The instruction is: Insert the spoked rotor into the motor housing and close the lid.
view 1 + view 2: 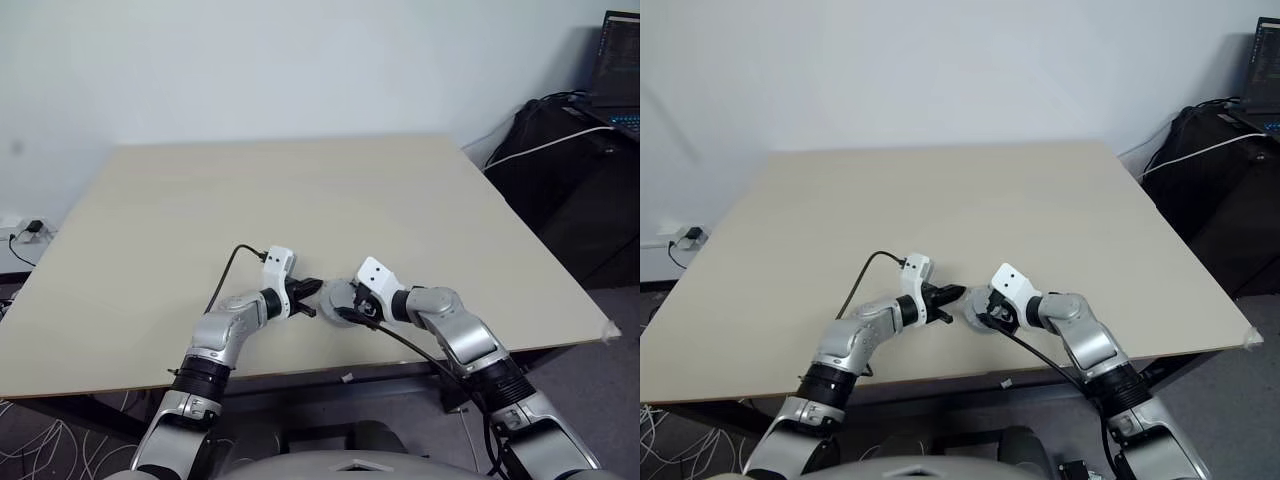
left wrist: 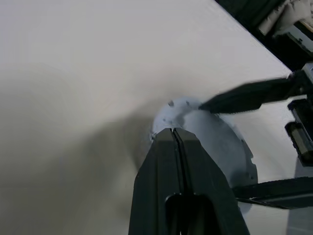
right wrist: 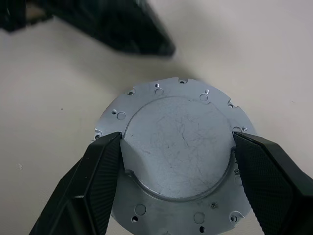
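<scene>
From the head camera, a beige table [image 1: 300, 210] fills the middle of the scene, and near its front edge the two arms meet over a round grey metal lid [image 1: 338, 297]. The left gripper [image 1: 312, 292] points at the lid's left edge with its fingers pressed together, tip just beside the rim. The right gripper [image 1: 352, 303] reaches in from the right. In the left wrist view, the left gripper's two black fingers [image 2: 168, 161] lie flat against each other, their tip at the pale disc's edge. In the right wrist view, the lid [image 3: 178, 147] lies smooth face up, a raised circle inside a notched, drilled flange, with the right gripper's fingers [image 3: 98, 171] spread wide and touching that raised circle on either side.
</scene>
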`<control>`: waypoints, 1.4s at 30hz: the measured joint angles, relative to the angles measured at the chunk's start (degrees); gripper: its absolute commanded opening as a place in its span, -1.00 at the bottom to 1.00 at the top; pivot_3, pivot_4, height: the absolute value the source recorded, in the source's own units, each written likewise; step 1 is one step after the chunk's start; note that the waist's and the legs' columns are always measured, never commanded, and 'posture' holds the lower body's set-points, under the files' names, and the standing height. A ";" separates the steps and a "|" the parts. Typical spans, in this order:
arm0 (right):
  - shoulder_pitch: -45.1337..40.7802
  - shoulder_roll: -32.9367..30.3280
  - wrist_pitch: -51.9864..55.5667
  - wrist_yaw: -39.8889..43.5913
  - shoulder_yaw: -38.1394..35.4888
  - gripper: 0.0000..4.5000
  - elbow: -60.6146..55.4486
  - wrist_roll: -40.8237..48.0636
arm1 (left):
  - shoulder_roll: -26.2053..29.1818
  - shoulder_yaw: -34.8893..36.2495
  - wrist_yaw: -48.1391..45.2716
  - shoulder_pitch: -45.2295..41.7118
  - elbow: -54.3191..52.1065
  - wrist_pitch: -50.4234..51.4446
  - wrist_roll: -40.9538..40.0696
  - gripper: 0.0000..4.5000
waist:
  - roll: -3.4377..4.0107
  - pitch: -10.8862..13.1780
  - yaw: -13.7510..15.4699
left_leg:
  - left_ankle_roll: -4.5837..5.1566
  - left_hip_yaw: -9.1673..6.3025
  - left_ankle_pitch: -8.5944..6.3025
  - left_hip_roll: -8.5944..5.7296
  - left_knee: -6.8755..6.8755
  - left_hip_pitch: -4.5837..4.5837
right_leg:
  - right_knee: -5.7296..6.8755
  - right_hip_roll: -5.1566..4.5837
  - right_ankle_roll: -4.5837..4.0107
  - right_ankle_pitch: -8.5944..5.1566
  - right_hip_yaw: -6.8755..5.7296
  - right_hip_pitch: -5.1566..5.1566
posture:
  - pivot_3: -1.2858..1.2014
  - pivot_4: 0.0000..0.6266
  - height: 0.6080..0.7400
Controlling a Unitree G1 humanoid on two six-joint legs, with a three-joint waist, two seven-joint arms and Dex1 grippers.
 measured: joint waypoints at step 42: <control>2.41 -3.62 6.31 3.77 -8.25 1.00 -5.32 8.68 | -3.17 -2.10 0.00 -4.16 2.13 8.52 1.15 -1.00 | -0.15 0.08 2.09 | 0.19 -0.06 0.09 -0.19 0.09 -0.87 | -0.02 -0.13 -0.22 0.24 0.06 -0.78 | 0.03 -1.00 1.00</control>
